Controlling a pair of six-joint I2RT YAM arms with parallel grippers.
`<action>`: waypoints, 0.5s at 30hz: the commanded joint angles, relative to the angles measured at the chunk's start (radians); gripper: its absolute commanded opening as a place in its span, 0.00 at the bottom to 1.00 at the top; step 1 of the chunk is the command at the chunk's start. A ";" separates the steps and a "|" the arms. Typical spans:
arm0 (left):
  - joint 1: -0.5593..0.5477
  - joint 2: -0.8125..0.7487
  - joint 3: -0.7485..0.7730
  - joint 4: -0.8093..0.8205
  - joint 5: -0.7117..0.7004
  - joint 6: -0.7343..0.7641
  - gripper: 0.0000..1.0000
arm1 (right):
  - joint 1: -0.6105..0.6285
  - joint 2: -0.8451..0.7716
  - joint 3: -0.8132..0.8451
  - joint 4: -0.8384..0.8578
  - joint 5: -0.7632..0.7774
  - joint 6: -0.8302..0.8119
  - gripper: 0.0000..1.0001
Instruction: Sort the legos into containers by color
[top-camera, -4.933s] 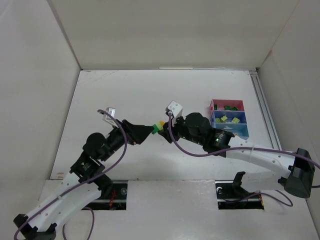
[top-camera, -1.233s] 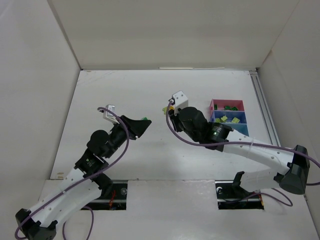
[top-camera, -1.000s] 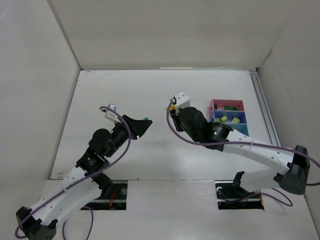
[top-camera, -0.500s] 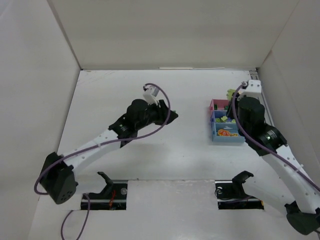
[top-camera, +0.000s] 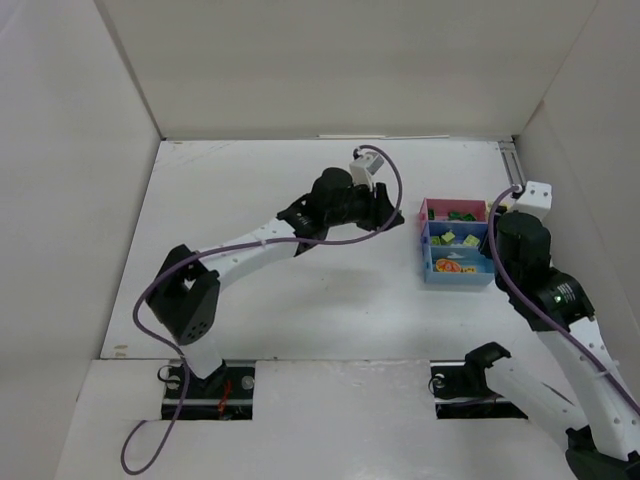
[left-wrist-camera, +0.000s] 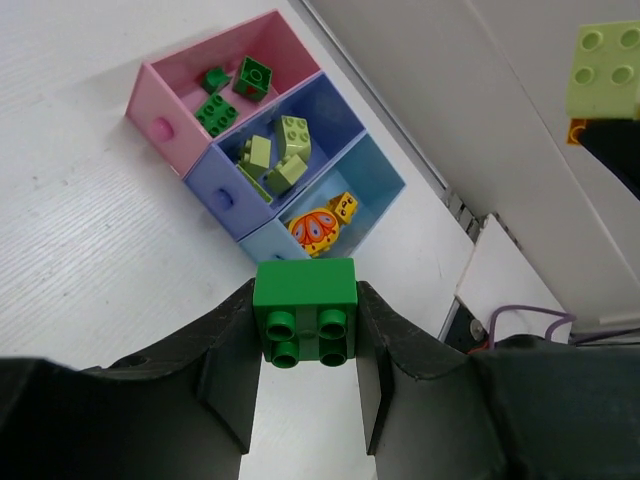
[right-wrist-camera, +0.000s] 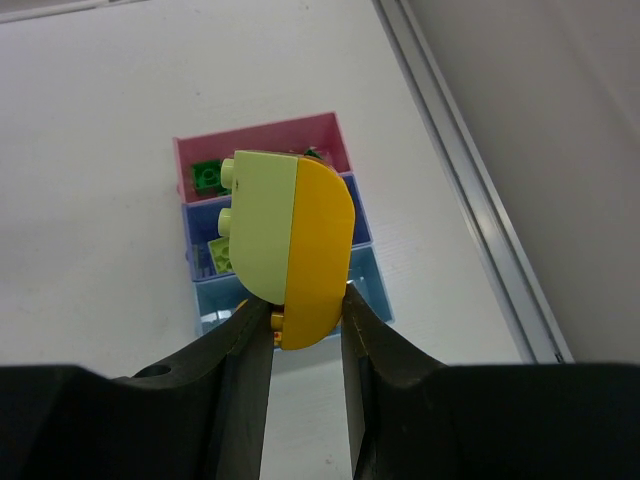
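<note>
My left gripper (left-wrist-camera: 305, 305) is shut on a dark green lego (left-wrist-camera: 305, 310), held above the table just left of the containers. These are three joined trays: pink (left-wrist-camera: 160, 95) with dark green legos (left-wrist-camera: 225, 95), dark blue (left-wrist-camera: 215, 170) with pale green legos (left-wrist-camera: 280, 150), and light blue (left-wrist-camera: 385, 175) with an orange piece (left-wrist-camera: 320, 225). My right gripper (right-wrist-camera: 305, 300) is shut on a clump of a pale yellow-green lego (right-wrist-camera: 262, 225) joined to an orange one (right-wrist-camera: 320, 250), hanging over the trays' right side. In the top view the left gripper (top-camera: 390, 215) sits beside the pink tray (top-camera: 428, 208).
A metal rail (top-camera: 520, 200) runs along the table's right edge, close behind the trays. White walls (top-camera: 330, 70) enclose the table on three sides. The right wrist's white camera block (top-camera: 537, 194) hovers just right of the trays.
Both arms have swung right towards the trays. The left gripper has carried the dark green lego beside the pink tray. The right arm has shifted right with its clump.
</note>
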 joint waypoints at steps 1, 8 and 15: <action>-0.008 0.048 0.094 0.043 0.062 0.037 0.00 | -0.008 -0.022 0.010 -0.037 0.070 0.011 0.00; -0.027 0.290 0.397 -0.078 0.020 0.077 0.00 | -0.017 -0.053 -0.001 -0.037 0.090 0.034 0.00; -0.037 0.535 0.730 -0.164 0.014 0.097 0.00 | -0.017 -0.053 -0.010 -0.046 0.099 0.043 0.00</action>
